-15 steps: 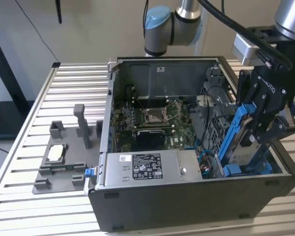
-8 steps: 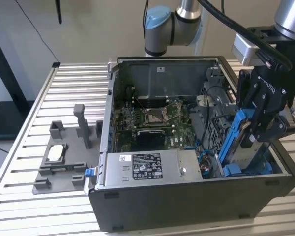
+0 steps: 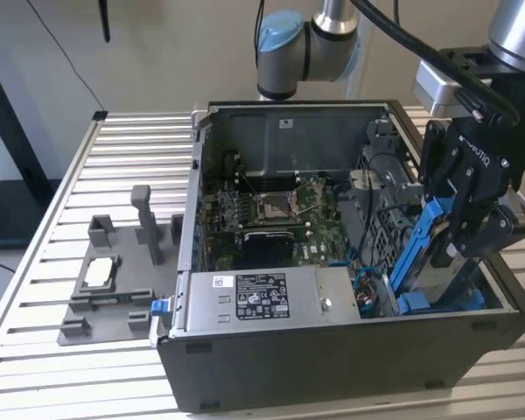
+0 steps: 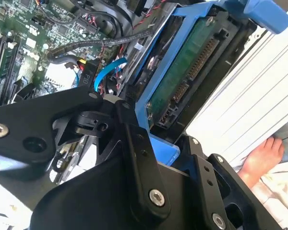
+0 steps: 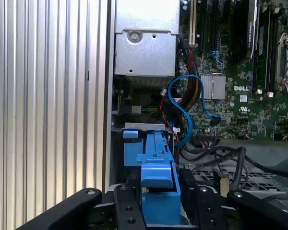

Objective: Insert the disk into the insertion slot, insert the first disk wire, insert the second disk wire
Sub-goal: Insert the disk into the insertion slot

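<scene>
Grip on the disk is the first thing to be noted in the exterior view. The gripper [image 3: 472, 219] is seen over the corner of the black computer case [image 3: 332, 350] at the exterior view's right, closed on the disk [image 3: 417, 254] by its blue frame. The disk is held steeply tilted. Its long axis runs from the gripper down toward the insertion slot [image 3: 442, 302], and its lower end is already down among the blue tabs of the bay. How deep it sits cannot be told. The silver power-supply box [image 3: 262, 297] lies just beside the bay, toward the exterior view's left.

In the second wrist view the disk [image 4: 185, 72] is shown with its green circuit board and connector edge exposed, stretching away from the gripper [image 4: 165, 151] along the gripper's own line of reach. The black fingers [image 4: 134, 143] are pressed on the blue frame from either side. A person's hand [image 4: 261, 155] is seen outside the case, well apart from the work.

In the first wrist view the blue frame of the disk [image 5: 156, 165] is clasped in the gripper [image 5: 158, 208] and points straight ahead at the grey metal edge of the insertion slot [image 5: 144, 127], which it appears to meet. A loose blue cable [image 5: 180, 103] loops just beside that edge, and is judged a possible snag.
</scene>
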